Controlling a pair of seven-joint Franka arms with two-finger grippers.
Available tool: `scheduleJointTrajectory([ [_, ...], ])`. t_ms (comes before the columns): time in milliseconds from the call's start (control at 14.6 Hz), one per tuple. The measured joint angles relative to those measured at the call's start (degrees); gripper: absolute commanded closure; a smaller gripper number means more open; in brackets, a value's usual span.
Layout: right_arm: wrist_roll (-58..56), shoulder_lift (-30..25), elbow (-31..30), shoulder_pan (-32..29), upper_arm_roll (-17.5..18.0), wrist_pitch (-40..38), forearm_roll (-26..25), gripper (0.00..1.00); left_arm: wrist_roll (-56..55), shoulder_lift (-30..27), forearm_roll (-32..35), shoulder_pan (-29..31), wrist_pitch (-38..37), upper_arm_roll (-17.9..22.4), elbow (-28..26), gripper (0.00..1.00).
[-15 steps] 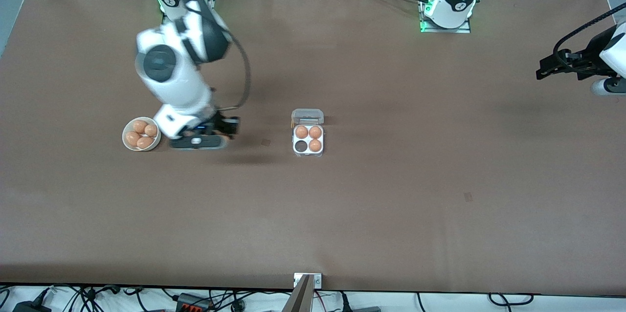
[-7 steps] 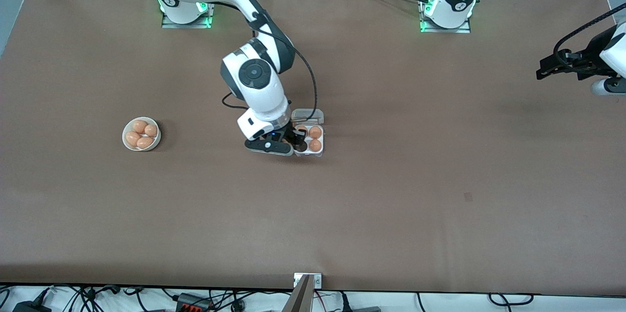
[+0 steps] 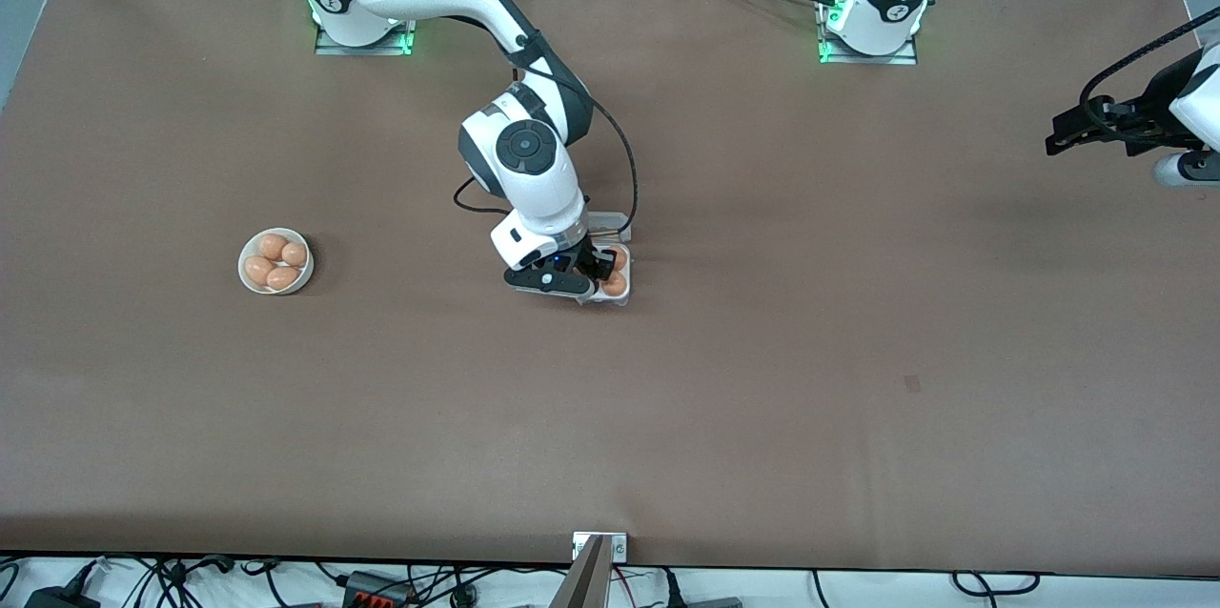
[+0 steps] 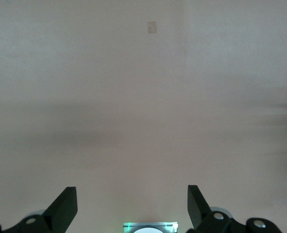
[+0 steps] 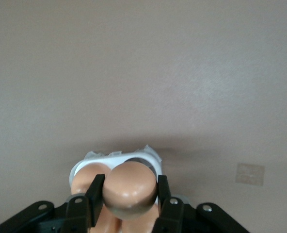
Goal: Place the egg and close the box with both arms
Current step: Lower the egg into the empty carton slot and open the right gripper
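My right gripper [image 3: 591, 274] is over the box [image 3: 620, 297], a clear-plastic carton near the table's middle with its lid [image 3: 610, 222] open. In the right wrist view the right gripper [image 5: 129, 191] is shut on the egg [image 5: 130, 189], an orange-brown oval, with the box's whitish rim [image 5: 134, 156] and another egg [image 5: 87, 177] just beneath. Two eggs [image 3: 616, 271] show in the box's cells toward the left arm's end; the other cells are hidden by the gripper. My left gripper [image 3: 1058, 136] waits at the left arm's end of the table, open and empty [image 4: 131, 206].
A round white bowl [image 3: 246, 282] with several eggs [image 3: 274, 261] stands toward the right arm's end of the table. A small tape mark [image 3: 912, 384] lies on the brown table, nearer the front camera than the box.
My right arm has carried the egg from beside the bowl across to the box and now sits over it. The left arm has not moved.
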Motion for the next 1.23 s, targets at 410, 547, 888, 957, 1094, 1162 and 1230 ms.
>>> scheduleJointTrajectory([
  [410, 0.1, 1.1, 0.0, 0.9, 0.0, 0.0, 0.0, 0.77, 0.0, 0.2, 0.0, 0.0, -0.8, 0.0, 0.0, 0.00],
  [547, 0.1, 1.1, 0.0, 0.9, -0.2, 0.0, 0.0, 0.77, 0.0, 0.4, 0.0, 0.0, -1.1, -0.1, 0.0, 0.00],
  [888, 0.1, 1.2, 0.0, 0.9, -0.4, 1.0, 0.0, 0.77, 0.0, 0.7, 0.0, -0.1, -1.8, -0.1, 0.0, 0.00],
  [957, 0.1, 1.3, -0.1, 0.9, -0.4, 1.9, 0.0, 0.78, 0.0, 0.7, -0.1, -0.2, -2.6, -0.2, 0.0, 0.00],
  [1094, 0.0, 1.7, -0.7, 1.0, -0.4, 4.5, -0.3, 0.78, 0.0, 0.9, -0.1, -0.3, -3.6, -0.3, 0.0, 0.00],
  [1162, 0.0, 1.5, -1.4, 1.0, -0.5, 5.8, -0.3, 0.78, 0.0, 1.0, -0.1, -0.3, -3.7, -0.4, 0.0, 0.00],
  [1230, 0.0, 1.3, -2.1, 1.0, -0.6, 6.9, -0.3, 0.78, 0.0, 1.0, -0.1, -0.3, -3.7, -0.5, 0.0, 0.00],
])
